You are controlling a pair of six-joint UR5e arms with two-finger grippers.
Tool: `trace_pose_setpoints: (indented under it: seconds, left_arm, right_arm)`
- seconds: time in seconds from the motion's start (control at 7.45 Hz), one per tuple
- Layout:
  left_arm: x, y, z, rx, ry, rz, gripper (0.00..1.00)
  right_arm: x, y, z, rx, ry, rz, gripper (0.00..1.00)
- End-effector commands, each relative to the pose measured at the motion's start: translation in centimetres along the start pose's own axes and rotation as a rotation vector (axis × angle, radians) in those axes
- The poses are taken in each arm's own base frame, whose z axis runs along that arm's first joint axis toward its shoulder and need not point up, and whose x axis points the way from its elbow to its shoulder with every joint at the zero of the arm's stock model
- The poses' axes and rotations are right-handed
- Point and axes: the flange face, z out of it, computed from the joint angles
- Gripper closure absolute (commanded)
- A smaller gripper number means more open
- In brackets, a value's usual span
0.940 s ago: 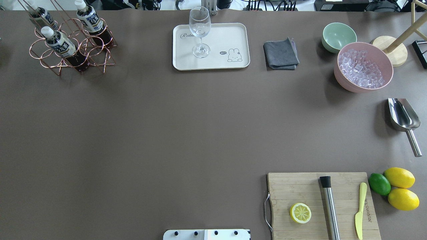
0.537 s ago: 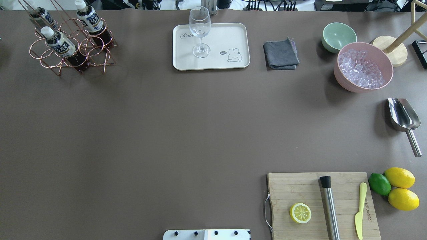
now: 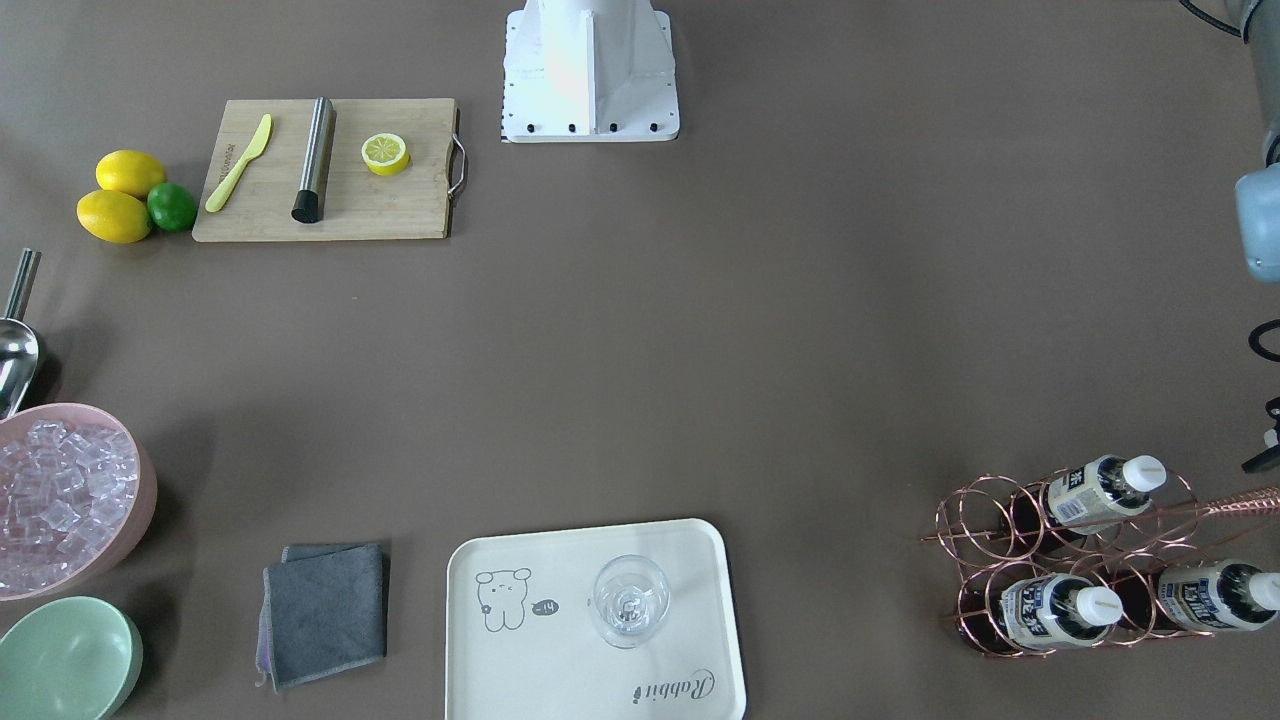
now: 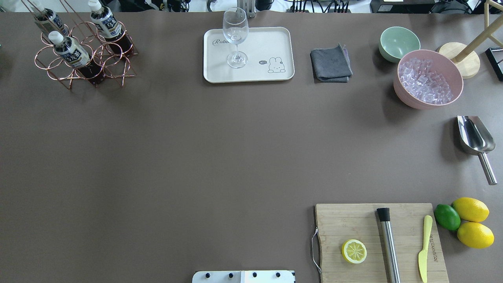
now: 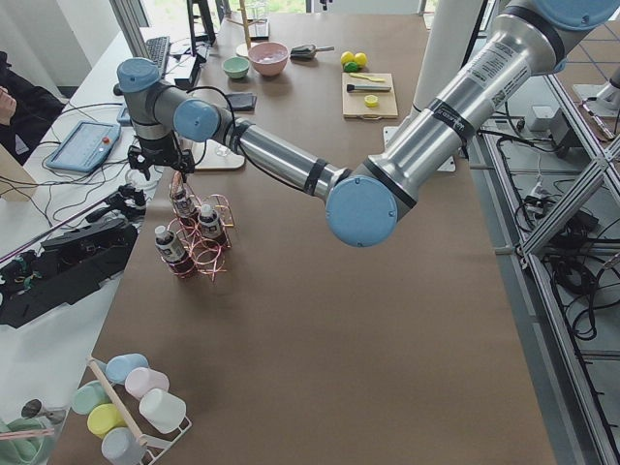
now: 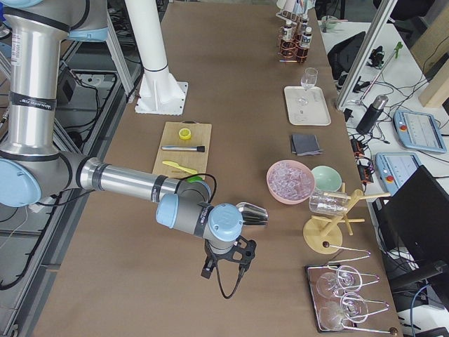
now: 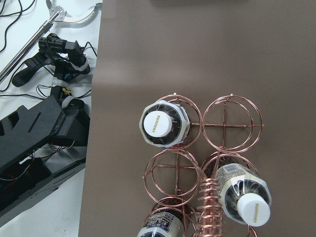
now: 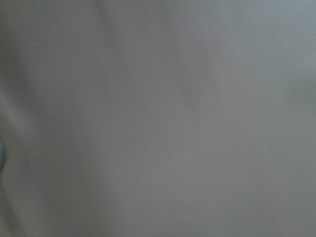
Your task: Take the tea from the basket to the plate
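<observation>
Three tea bottles stand in the copper wire basket (image 4: 114,59) at the table's far left corner: one at the front (image 4: 70,51), one behind it on the right (image 4: 104,21) and one behind it on the left (image 4: 47,17). In the left wrist view I look straight down on a white cap (image 7: 164,124) and the coiled handle (image 7: 210,202). The cream plate (image 4: 271,43) holds a wine glass (image 4: 235,35). My left gripper (image 5: 167,167) hangs over the basket; it is open and empty. My right gripper (image 6: 226,270) hangs near the table's right end; it is open.
A grey cloth (image 4: 331,63), a mint bowl (image 4: 399,42) and a pink bowl of ice (image 4: 428,78) lie right of the plate. A steel scoop (image 4: 475,141), a cutting board (image 4: 353,224) with a lemon half, muddler and knife, and whole citrus (image 4: 469,222) are on the right.
</observation>
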Motion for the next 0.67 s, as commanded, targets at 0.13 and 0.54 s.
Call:
trace_pose_setpoints:
  seconds: [0.13,0.54]
  left_arm:
    - [0.51,1.67,0.19,0.0,0.003,-0.002,0.03]
    - [0.94,1.45,0.43,0.002,0.006,0.004,0.09]
  right_arm:
    - [-0.01,-0.03,-0.01,0.0,0.0,0.0,0.0]
    - [0.04,-0.03,0.04,-0.001,0.0,0.001,0.0]
